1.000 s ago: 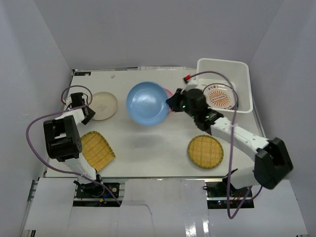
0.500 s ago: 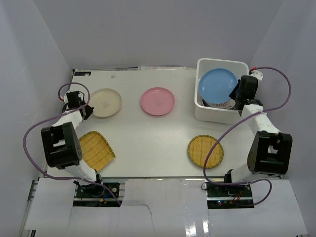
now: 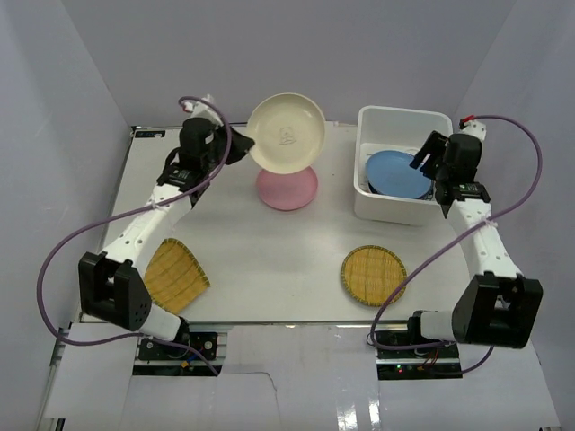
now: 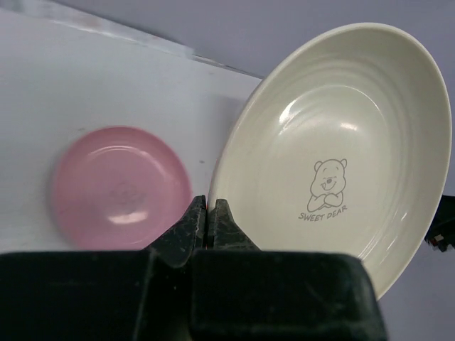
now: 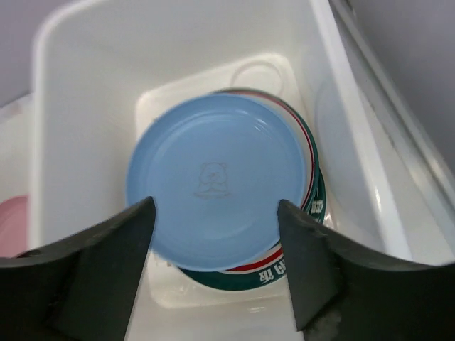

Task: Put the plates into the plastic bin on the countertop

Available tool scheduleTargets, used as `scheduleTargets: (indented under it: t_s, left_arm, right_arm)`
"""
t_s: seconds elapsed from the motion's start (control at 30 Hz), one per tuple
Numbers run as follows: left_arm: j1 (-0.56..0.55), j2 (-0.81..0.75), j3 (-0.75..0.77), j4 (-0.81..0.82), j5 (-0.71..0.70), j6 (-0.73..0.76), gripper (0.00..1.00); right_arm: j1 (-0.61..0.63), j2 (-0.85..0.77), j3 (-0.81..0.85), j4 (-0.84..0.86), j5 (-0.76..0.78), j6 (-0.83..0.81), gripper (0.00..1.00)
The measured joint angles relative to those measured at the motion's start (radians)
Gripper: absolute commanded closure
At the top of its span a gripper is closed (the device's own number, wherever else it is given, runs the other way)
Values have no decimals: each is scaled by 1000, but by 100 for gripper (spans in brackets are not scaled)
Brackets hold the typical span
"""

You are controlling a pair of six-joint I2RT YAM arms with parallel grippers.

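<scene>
My left gripper (image 3: pixel 235 149) (image 4: pixel 207 213) is shut on the rim of the cream plate (image 3: pixel 287 134) (image 4: pixel 341 149), holding it in the air above the pink plate (image 3: pixel 287 189) (image 4: pixel 119 186) on the countertop (image 3: pixel 269 247). The blue plate (image 3: pixel 399 172) (image 5: pixel 217 177) lies in the plastic bin (image 3: pixel 403 118) (image 5: pixel 85 85) on top of a plate with a dark striped rim (image 5: pixel 298 263). Over the bin's right side my right gripper (image 3: pixel 429 157) (image 5: pixel 217 249) stands open, nothing between its fingers. Two yellow woven plates lie near the front, one left (image 3: pixel 175 274) and one right (image 3: pixel 373 275).
Grey walls enclose the table on three sides. Purple cables loop from both arms, the left one (image 3: pixel 54 260) hanging past the table's left edge. The bin stands at the back right corner.
My left gripper has lifted the cream plate from the left and carried it right, over the pink plate. My right gripper has opened and the blue plate now lies flat in the bin.
</scene>
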Motion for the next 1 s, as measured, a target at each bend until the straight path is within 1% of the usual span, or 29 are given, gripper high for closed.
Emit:
scheduleTargets:
  t_s: [0.03, 0.07, 0.1, 0.2, 0.3, 0.4, 0.43, 0.5, 0.57, 0.63, 0.67, 0.73, 0.77, 0.87, 0.9, 1.0]
  left_arm:
    - [-48, 33, 53, 2, -1, -1, 100]
    - [-93, 66, 100, 6, -2, -4, 100]
    - [-138, 106, 151, 8, -5, -5, 100]
    - [-253, 246, 314, 14, -13, -6, 100]
    - [-350, 423, 504, 1, -34, -4, 100]
    - [-425, 637, 764, -36, -52, 7, 100]
    - [-447, 713, 866, -75, -59, 11, 100]
    - [-481, 853, 1049, -97, -67, 14, 100]
    - [-507, 943, 1142, -104, -78, 13, 100]
    - [-520, 986, 1155, -107, -88, 6, 100]
    - [-522, 1000, 1152, -107, -91, 4, 87]
    - [-519, 1014, 1142, -104, -97, -3, 71]
    - [-516, 1023, 1141, -100, -100, -8, 55]
    - [-507, 1027, 1141, -80, -109, -16, 30]
    - [-506, 1025, 1142, -66, -111, -11, 18]
    - [-497, 1010, 1141, -43, -117, 8, 3]
  right_arm:
    - [0, -45, 5, -5, -14, 2, 73]
    - [0, -98, 12, -7, -26, 4, 85]
    - [-1, -146, 18, -8, -36, 18, 92]
    - [-2, -305, 59, -28, -63, 38, 92]
    - [-5, -386, 138, -48, -111, 49, 92]
    - [-6, -435, 187, -59, -177, 53, 92]
    - [-6, -447, 191, -69, -193, 54, 92]
    - [3, -470, 191, -100, -224, 54, 92]
    - [14, -494, 191, -134, -245, 53, 92]
    - [24, -508, 190, -166, -256, 51, 92]
    - [29, -517, 190, -185, -261, 49, 92]
    - [35, -536, 190, -210, -267, 46, 91]
    - [36, -548, 190, -220, -273, 45, 91]
    - [40, -578, 186, -237, -294, 40, 90]
    - [40, -589, 178, -235, -306, 38, 89]
    - [41, -611, 140, -221, -370, 39, 84]
